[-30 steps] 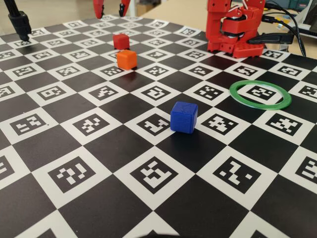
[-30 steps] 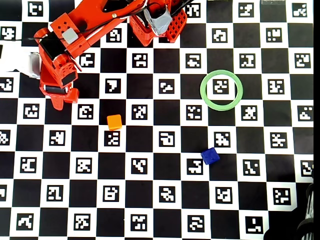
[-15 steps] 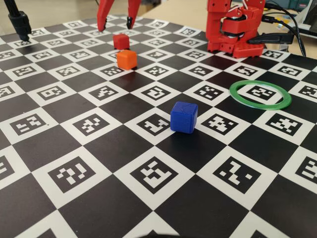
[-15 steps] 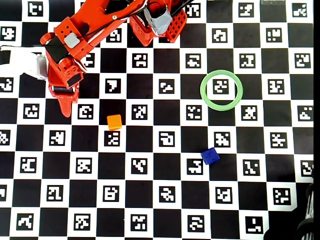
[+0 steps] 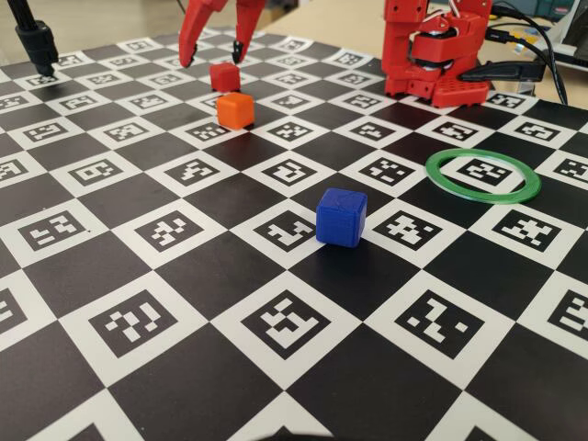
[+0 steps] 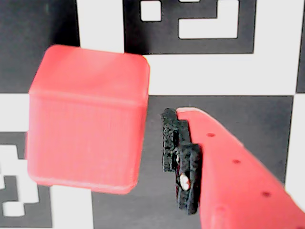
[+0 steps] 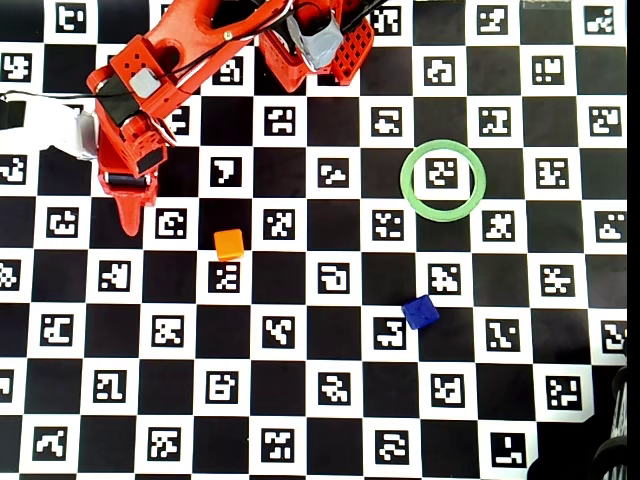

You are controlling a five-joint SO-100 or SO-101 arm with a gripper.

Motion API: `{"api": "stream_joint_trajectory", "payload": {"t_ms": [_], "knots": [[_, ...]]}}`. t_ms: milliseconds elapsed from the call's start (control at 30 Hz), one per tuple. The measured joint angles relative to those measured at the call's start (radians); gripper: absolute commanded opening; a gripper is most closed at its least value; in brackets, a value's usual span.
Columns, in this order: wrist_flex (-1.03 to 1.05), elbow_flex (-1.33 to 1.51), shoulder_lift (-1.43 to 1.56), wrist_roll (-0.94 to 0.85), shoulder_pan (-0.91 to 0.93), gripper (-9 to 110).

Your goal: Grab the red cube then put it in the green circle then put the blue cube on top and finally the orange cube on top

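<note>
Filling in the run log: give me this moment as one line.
phase: reaching for red cube | gripper: open, above cube, no contact | orange cube: on board | blue cube: on board | green circle: nothing inside

Spread red fingers [image 5: 190, 50] at upper left of frame, tips hanging just above the red cube [image 5: 224, 76]. Orange cube [image 5: 235, 109] just in front of it. Blue cube [image 5: 341, 217] at centre of the checkered counter [image 5: 138, 276]; green circle [image 5: 483, 175] at right, empty.

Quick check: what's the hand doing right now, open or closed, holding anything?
Hand: open, holding nothing; its fingers are still above the small matte red plastic cube without gripping it.
</note>
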Motion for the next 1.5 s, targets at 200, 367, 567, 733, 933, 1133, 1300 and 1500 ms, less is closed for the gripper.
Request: {"api": "stream_joint_trajectory", "payload": {"t_ms": [200,367,567,733,933,1133,1300,1500], "knots": [[-0.006,0.023,-0.020,0.003,0.000,44],[-0.028,0.025,-0.049,0.021,0.000,44],[-0.043,0.025,-0.057,0.040,0.000,44],[-0.048,0.025,-0.057,0.061,0.000,44],[-0.049,0.025,-0.058,0.106,-0.003,43],[-0.049,0.025,-0.080,0.164,-0.014,43],[-0.054,0.023,-0.080,0.206,-0.015,43],[-0.067,0.023,-0.080,0.261,-0.015,43]]}}
